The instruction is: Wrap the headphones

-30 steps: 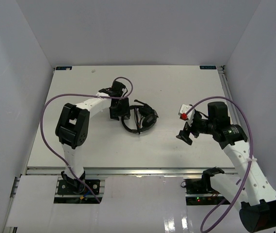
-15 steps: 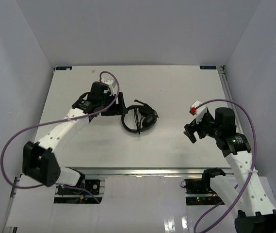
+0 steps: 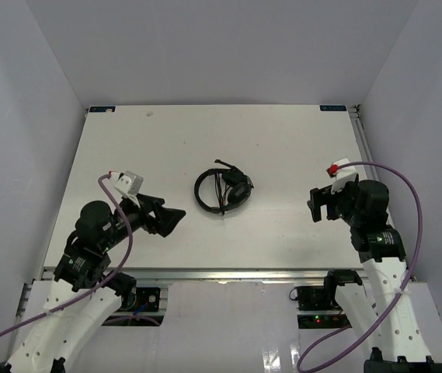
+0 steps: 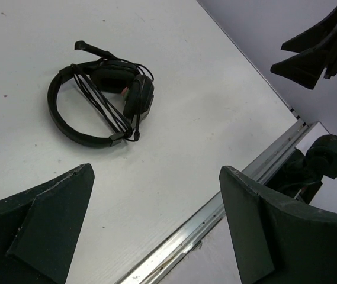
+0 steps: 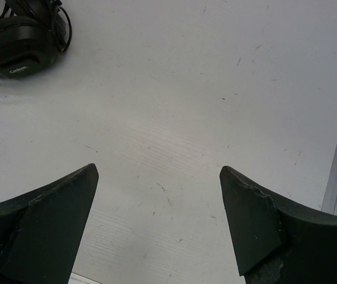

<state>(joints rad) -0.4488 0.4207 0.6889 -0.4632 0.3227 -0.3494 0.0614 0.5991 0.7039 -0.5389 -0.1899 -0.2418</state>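
Arms pulled back, headphones [image 3: 222, 189] released.
Your left jaws and right jaws stand spread, empty; the headphones lie on the counter [image 3: 283, 148] ahead, between them, cord wound on; wrapping looks done.

Pale lettering on an earcup of the headphones [image 5: 15, 44] (too small to read)

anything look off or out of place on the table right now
Nothing stands out. The small black over-ear headphones lie flat on the white table, their thin cord wound across them in tidy strands. Nothing looks spilled or broken.
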